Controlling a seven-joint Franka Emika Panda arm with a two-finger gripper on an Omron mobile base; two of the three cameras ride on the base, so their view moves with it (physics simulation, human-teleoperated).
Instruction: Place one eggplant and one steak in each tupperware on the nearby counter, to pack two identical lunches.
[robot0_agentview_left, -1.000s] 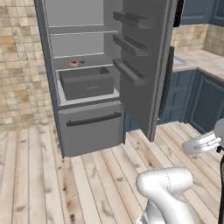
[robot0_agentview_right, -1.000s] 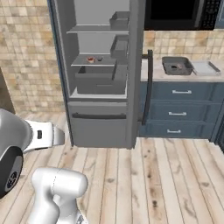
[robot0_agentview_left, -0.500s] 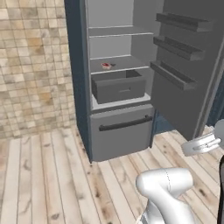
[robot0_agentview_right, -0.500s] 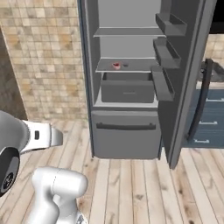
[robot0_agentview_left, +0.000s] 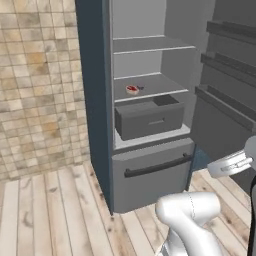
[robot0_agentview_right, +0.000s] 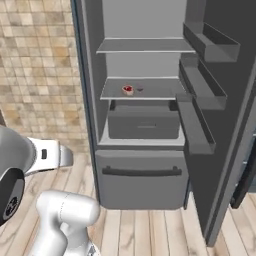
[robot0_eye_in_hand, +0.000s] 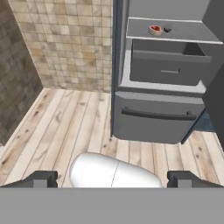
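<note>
Steak (robot0_agentview_left: 132, 90) sits upper centre on the open fridge (robot0_agentview_right: 145, 125) shelf, a small dark item beside it. Your gripper (robot0_eye_in_hand: 112, 178) jaws stand apart, empty; reaching in, you risk clipping the drawer (robot0_agentview_left: 149, 118).

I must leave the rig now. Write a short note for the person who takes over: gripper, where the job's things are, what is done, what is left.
Gripper: open, holding nothing, facing the open fridge.
Steak: on the fridge's middle shelf, above the grey drawer; a small dark item lies beside it, too small to identify.
Done: fridge door open; one tupperware packed.
Left: take out the food and pack one eggplant and one steak into the other tupperware on the counter.
</note>
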